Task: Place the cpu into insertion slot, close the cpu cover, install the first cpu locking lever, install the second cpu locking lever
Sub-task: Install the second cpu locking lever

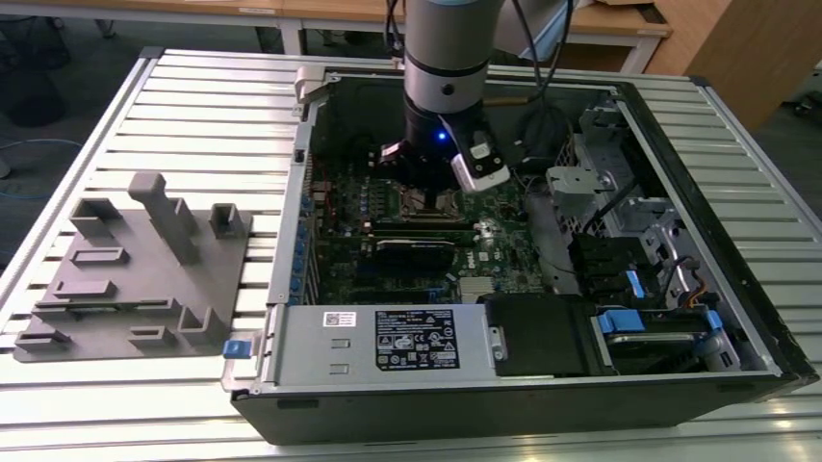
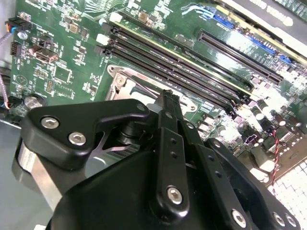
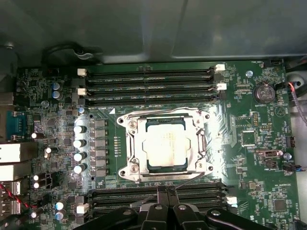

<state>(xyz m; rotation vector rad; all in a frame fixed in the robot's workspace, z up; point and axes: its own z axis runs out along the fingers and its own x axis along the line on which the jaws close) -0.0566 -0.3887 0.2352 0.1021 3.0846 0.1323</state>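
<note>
Cpu [image 3: 165,145] seated in slot, cover [image 3: 165,115] closed over it; gripper [image 3: 165,192] hovers just beside, fingers pinched together, empty.

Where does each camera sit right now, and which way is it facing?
Exterior view: off the arm, above the open computer case, looking down at the arm.
First wrist view: straight down onto the cpu under the cpu cover; gripper at the edge.
Second wrist view: obliquely across the motherboard past the gripper.
Both wrist views share the socket.
</note>
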